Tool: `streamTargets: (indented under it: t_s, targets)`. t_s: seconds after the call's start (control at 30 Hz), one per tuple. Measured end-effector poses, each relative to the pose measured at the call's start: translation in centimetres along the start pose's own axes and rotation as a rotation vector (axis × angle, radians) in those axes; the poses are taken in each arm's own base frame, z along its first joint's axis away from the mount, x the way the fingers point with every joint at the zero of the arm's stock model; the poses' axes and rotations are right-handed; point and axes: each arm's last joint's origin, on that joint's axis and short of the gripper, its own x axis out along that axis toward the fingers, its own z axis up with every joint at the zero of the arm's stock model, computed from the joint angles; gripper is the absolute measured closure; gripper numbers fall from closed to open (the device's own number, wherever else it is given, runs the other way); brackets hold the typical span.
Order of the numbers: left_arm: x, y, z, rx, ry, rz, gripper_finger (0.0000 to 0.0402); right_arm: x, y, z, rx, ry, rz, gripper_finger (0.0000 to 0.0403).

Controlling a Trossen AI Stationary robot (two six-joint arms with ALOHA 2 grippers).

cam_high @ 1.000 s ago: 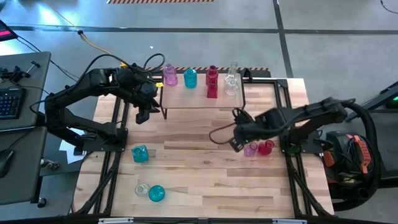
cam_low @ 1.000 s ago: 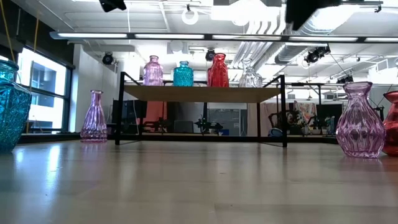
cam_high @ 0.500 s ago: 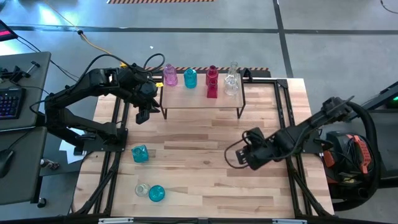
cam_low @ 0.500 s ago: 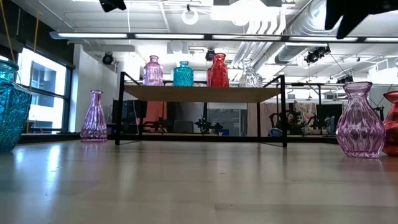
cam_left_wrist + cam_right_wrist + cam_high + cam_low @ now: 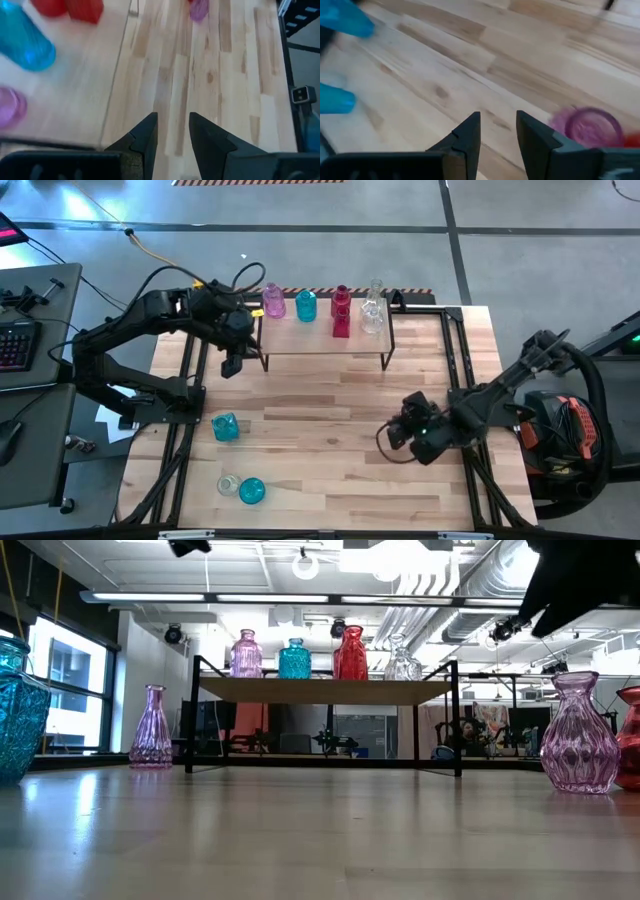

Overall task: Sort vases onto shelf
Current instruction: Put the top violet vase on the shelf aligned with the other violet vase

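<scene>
The shelf stands at the table's far side and carries a pink, a teal, a red and a clear vase. My left gripper hangs open at the shelf's left end, nothing between its fingers. My right gripper is open above bare tabletop on the right. A pink vase stands on its base just beside it, with a red one next to that. A teal vase, a clear one and another teal one stand near left.
In the low view another pink vase stands on the table left of the shelf. Black frame rails run along both sides of the table. The middle of the tabletop between the shelf and the near vases is bare wood.
My right gripper has swung toward the table's near edge and sunk lower, rolling as it went. Its arm now covers the pink and red vases in the high view. Its finger gap looks unchanged.
</scene>
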Motion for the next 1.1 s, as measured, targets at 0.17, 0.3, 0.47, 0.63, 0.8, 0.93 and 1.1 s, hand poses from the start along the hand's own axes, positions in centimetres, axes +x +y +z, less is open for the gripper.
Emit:
streamTargets:
  t_s: [0.17, 0.3, 0.47, 0.63, 0.8, 0.93, 1.1]
  targets:
    - [0.2, 0.1, 0.7, -0.048, -0.057, 0.002, 0.0298, 0.8, -2.5, 0.5, 0.027, -0.077, 0.22, 0.0312]
    - [0.6, 0.2, 1.0, -0.113, -0.059, -0.004, 0.0298, 1.1, -4.0, 1.2, 0.04, -0.134, 0.363, 0.0323]
    - [1.0, 0.1, 0.9, -0.165, -0.018, -0.014, 0.0298, 1.1, -5.8, 2.1, -0.027, -0.209, 0.448, 0.0325]
    - [1.4, 0.1, 0.5, -0.221, 0.037, -0.005, 0.0298, 0.0, -7.3, 3.8, -0.103, -0.305, 0.471, 0.0325]
    - [1.2, 0.5, -0.5, -0.24, 0.127, 0.156, 0.0298, -1.9, -9.0, 5.6, -0.173, -0.424, 0.499, 0.0325]
    - [1.0, 1.1, -1.3, -0.28, 0.196, 0.322, 0.0298, -3.3, -10.8, 6.6, -0.186, -0.498, 0.497, 0.0332]
    - [0.6, 1.8, -1.9, -0.324, 0.235, 0.482, 0.0298, -4.2, -13.6, 7.0, -0.151, -0.52, 0.448, 0.035]
